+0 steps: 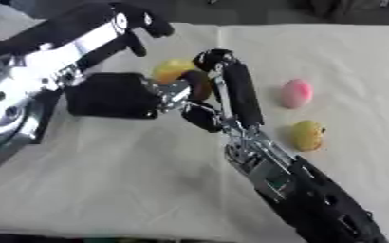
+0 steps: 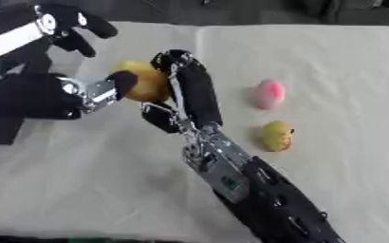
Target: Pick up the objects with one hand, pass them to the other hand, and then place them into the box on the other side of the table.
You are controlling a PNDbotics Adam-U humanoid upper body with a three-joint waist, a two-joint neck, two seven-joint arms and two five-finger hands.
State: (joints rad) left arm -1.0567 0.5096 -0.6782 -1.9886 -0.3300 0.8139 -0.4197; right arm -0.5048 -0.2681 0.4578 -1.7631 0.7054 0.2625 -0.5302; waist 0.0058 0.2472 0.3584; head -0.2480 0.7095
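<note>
Here, two black and silver robot hands meet above a table covered in pale cloth (image 1: 148, 190), with a yellow rounded object (image 2: 144, 80) caught between them. The right hand (image 2: 185, 95) reaches up from the near right, its long fingers curled around the right side of the yellow object. The left hand (image 2: 106, 90) comes in from the left; the dark tip of the thumb presses the object's left side, while its other fingers are raised and spread toward the far left. Both hands touch the object at once, so this looks like the middle of the handover, though which hand is giving and which is receiving cannot be told.

Two more objects lie on the cloth to the right, well apart from the hands: a pink rounded object (image 1: 297, 93) farther away, and a yellow lumpy object (image 1: 307, 135) nearer. Neither is touched.

No box can be made out in either view. Judging by this, one object is partway through its pass and has yet to be placed, and two others are waiting, so most of the task remains.
</note>
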